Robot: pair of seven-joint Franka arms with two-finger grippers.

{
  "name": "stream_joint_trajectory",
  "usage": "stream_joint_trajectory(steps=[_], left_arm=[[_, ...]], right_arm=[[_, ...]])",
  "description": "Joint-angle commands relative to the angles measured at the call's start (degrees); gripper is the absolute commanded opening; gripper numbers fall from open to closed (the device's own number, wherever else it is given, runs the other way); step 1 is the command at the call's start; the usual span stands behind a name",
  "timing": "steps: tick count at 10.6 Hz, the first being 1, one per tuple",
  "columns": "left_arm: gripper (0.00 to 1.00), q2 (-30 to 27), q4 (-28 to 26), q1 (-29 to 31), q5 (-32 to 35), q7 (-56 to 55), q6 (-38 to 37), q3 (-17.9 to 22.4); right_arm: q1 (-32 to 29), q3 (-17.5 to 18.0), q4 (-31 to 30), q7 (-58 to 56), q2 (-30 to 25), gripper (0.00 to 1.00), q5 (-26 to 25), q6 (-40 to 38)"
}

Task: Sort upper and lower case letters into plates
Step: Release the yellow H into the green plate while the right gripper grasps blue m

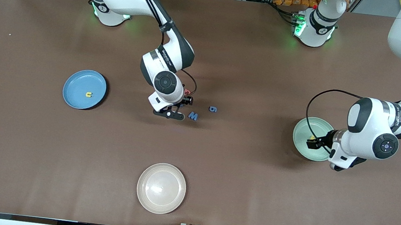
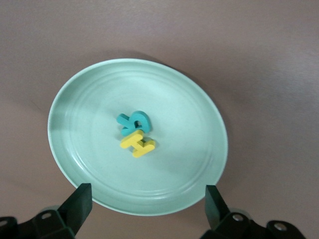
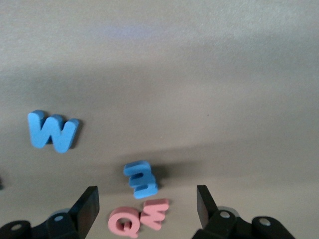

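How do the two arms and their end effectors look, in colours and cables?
Both arms are glossy white with dark grey joints, and a black cable runs along each. Green lights glow at their bases. The right end effector and the left end effector are black, with two flat fingers.

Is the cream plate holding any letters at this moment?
No, the cream plate is bare in the front view, with no letter on it.

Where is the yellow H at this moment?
The yellow H lies in the mint green plate at the left arm's end of the table, touching a teal letter, under the open left claw.
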Motion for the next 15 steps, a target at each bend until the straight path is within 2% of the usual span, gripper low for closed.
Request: stream_joint_trajectory(steps=[1,5,8,9,12,15], left_arm=[[1.00,-1.44,0.07,-0.31,1.23,0.38,-0.61,-1.71],[1.00,-1.61,0.24,-0.57,1.23,-0.76,-0.78,-3.73],[1.00,-2.58,0.59,-1.37,1.23,-4.63,-1.57,-5.41],[1.00,-2.49,0.68,-1.37,1.23,-4.63,-1.57,-5.41],[1.00,-2.58,0.95,-1.54,1.23,-4.98,-1.57,-5.50],[1.00,-2.49,3.84,-5.13,1.23,-10.50,-4.47,-5.67]], right_arm=[[0.50,-0.46,-1.11,-0.16,1.07,0.86,-1.94,3.99],[0.68,-0.37,-2.52,-0.08,1.17,0.84,-1.85,4.53],[0.85,-0.28,-2.52,0.01,1.17,0.71,-1.77,4.45],[0.94,-0.28,-2.52,-0.07,1.17,0.60,-1.85,4.53],[0.94,-0.28,-2.52,0.01,1.17,0.41,-1.68,4.53],[0.94,-0.28,-2.43,0.10,1.17,0.19,-1.50,4.45]])
